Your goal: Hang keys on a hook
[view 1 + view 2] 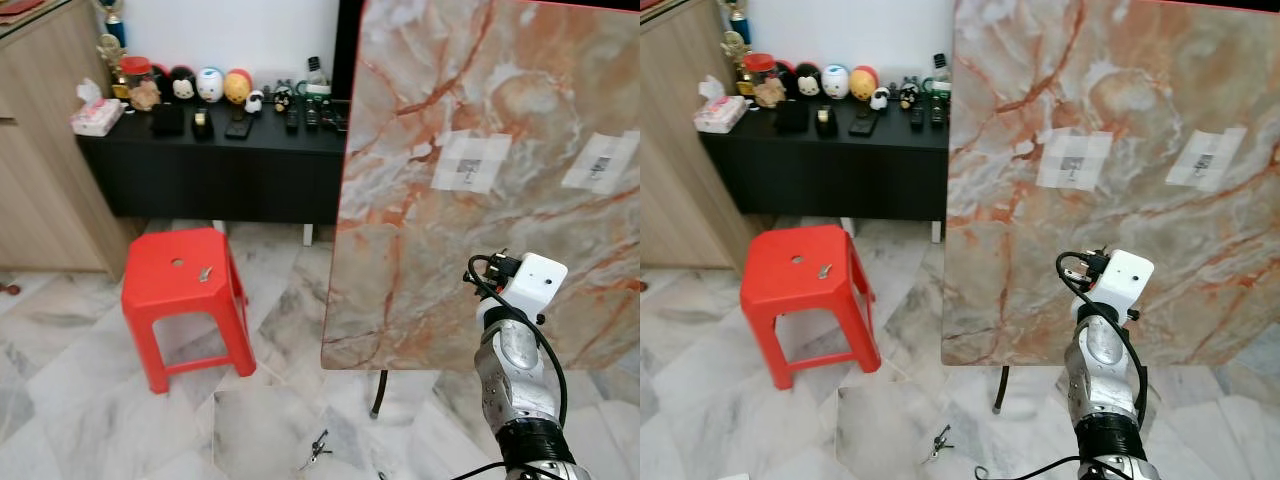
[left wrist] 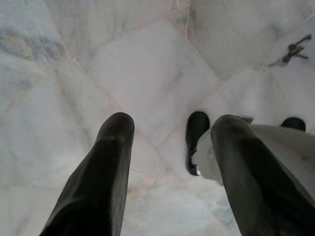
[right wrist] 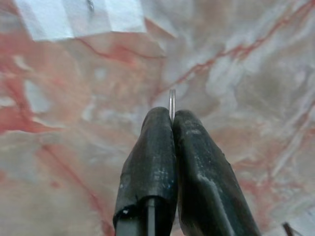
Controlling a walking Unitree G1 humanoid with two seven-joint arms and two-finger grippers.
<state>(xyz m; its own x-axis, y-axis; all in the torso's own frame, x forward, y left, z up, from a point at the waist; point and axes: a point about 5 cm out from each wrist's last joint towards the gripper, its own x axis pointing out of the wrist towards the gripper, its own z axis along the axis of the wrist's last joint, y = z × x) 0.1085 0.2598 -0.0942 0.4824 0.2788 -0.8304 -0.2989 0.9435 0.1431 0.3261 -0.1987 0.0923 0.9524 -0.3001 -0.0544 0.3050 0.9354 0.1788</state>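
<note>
My right arm (image 1: 515, 350) is raised in front of an upright marble-patterned board (image 1: 400, 200). My right gripper (image 3: 172, 118) is shut, and the thin edge of a metal key ring (image 3: 172, 101) sticks out between its fingertips, close to the board's face. Two taped patches on the board, one (image 1: 470, 163) above the arm and one (image 1: 600, 163) further right, each carry a small hook. A bunch of keys (image 1: 318, 448) lies on the floor below the board. My left gripper (image 2: 170, 123) hangs open over the floor tiles, with those keys (image 2: 291, 50) off to one side.
A red plastic stool (image 1: 185, 300) with a single small key (image 1: 204, 272) on top stands to the left. Behind it a low black cabinet (image 1: 220, 170) holds figurines and remotes, and a wooden cupboard (image 1: 40, 150) stands at far left. A thin leg (image 1: 380, 392) supports the board.
</note>
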